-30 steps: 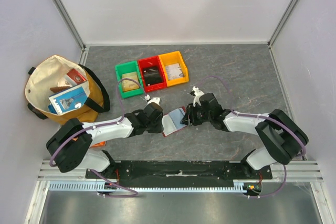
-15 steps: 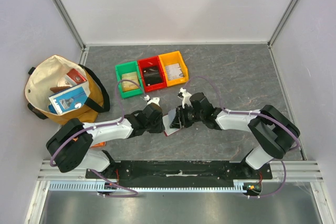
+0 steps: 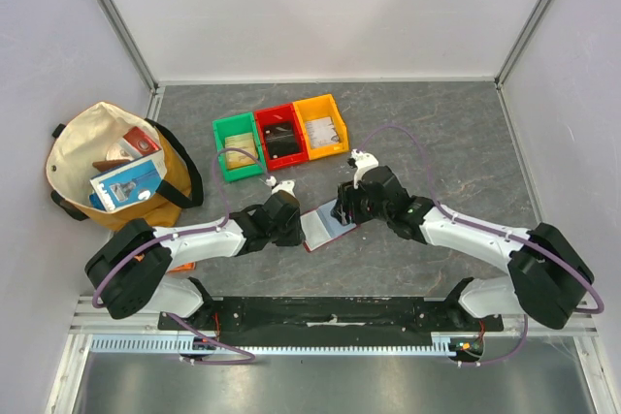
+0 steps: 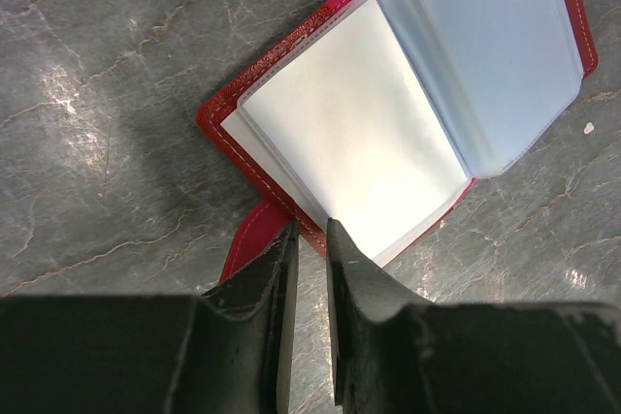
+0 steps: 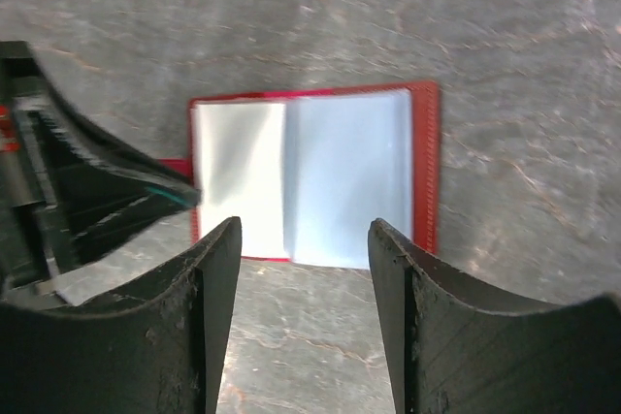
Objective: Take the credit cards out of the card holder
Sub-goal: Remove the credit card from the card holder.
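Red card holder (image 4: 340,133) open, left hand (image 4: 310,228) tight on its edge

Top external: fixed high, above and behind the arm bases. It looks steeply down on the whole grey stone-patterned table top (image 3: 437,143), a far view with pale walls at the frame edges.

Left wrist: very close. It looks down past the left gripper (image 4: 311,227) at the frame bottom onto an open dark-red book-like card holder (image 4: 388,133) with pale clear plastic sleeves, lying aslant in frame.

Right wrist: somewhat farther back. It looks between the parted black fingers of the right gripper (image 5: 303,230) at the same card holder (image 5: 310,176), which sits square in frame. The left gripper (image 5: 179,196) enters from the left.

All three views share the card holder (image 3: 325,223) and the table just around it.
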Controlling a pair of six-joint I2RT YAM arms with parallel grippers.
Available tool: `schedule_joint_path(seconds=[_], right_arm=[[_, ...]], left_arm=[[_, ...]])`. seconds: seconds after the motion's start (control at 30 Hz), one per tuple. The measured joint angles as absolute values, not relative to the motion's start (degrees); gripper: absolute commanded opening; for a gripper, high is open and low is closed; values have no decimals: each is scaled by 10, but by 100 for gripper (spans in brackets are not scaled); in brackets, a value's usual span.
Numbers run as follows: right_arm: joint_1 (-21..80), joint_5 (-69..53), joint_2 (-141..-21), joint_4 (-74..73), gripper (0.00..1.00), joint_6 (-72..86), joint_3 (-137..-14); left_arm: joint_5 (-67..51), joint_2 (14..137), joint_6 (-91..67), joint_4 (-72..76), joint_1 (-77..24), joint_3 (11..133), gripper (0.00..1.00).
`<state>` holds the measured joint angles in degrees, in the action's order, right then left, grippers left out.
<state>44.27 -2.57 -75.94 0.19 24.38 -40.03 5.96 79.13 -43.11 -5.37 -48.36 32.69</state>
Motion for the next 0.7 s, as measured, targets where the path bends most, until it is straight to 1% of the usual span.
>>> schedule_joint_path(seconds=[0.13, 0.3, 0.5, 0.7], right_arm=[[440, 7, -782, -18, 63, 244, -400], [440, 13, -821, -25, 63, 246, -399], [440, 7, -836, -24, 57, 247, -398], [440, 2, -843, -22, 55, 249, -398]], left_arm=[[60, 791, -432, -54, -484, 327, 24], [60, 791, -432, -54, -484, 327, 24], [60, 791, -432, -53, -484, 327, 24], [60, 791, -432, -54, -484, 327, 23]])
